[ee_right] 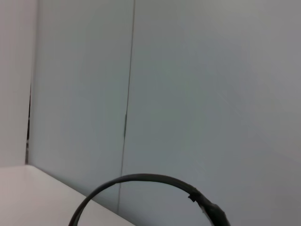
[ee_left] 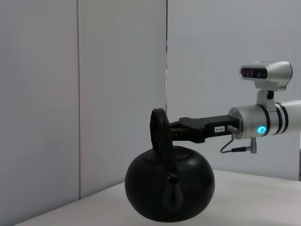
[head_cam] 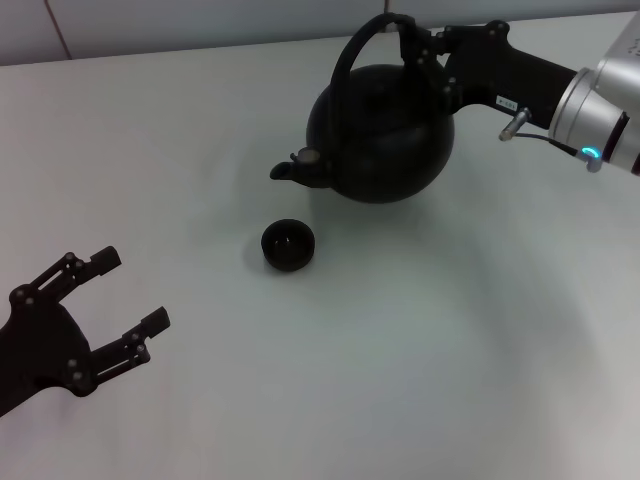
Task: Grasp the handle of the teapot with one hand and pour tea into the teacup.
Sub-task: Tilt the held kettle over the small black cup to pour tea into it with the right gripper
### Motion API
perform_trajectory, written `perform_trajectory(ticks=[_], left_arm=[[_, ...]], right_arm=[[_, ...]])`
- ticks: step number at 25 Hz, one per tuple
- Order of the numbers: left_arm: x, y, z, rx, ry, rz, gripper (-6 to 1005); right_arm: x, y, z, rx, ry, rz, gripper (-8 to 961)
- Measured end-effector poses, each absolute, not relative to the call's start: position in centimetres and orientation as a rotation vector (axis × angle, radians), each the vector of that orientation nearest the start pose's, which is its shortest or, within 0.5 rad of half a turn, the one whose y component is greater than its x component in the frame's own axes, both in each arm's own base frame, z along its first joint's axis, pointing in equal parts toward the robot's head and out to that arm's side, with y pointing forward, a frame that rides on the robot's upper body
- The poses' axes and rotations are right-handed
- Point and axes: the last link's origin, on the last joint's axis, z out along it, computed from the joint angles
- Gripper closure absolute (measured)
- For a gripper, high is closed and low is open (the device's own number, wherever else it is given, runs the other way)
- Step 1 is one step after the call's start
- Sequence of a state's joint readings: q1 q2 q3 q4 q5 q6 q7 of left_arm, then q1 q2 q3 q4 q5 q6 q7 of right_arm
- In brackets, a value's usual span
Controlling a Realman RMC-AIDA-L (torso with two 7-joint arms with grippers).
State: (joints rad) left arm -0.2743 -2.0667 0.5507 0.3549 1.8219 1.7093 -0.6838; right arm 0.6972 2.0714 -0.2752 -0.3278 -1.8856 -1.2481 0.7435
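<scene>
The black teapot [head_cam: 385, 135] is on the far side of the white table [head_cam: 400, 350], its spout [head_cam: 293, 168] pointing left above the small black teacup [head_cam: 288, 245]. My right gripper [head_cam: 415, 45] reaches in from the right and is shut on the arched handle [head_cam: 352, 55] near its top. I cannot tell whether the pot rests on the table or hangs just above it. The left wrist view shows the teapot [ee_left: 169, 188], the handle [ee_left: 160, 129] and the right gripper [ee_left: 181, 129] holding it. The right wrist view shows only the handle's arc [ee_right: 141, 179]. My left gripper [head_cam: 132, 290] is open and empty at the near left.
A pale panelled wall [ee_left: 94, 94] stands behind the table. The right arm's silver wrist [head_cam: 600, 100] comes over the table's far right edge.
</scene>
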Motion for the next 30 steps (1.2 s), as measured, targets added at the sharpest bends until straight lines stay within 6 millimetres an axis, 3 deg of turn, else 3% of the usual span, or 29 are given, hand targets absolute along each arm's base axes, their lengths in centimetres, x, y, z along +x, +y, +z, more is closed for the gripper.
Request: perform_trajectory(ticks=[9, 30], left_arm=[[-32.2, 23.1, -1.1, -2.426, -0.301, -0.926, 144], [-32.1, 23.4, -0.9, -2.417, -0.293, -0.931, 145]], right_arm=[[25.6, 39.7, 0.7, -2.273, 0.015, 0.580, 876], [23.7, 40.4, 1.1, -2.307, -0.307, 0.457, 876]])
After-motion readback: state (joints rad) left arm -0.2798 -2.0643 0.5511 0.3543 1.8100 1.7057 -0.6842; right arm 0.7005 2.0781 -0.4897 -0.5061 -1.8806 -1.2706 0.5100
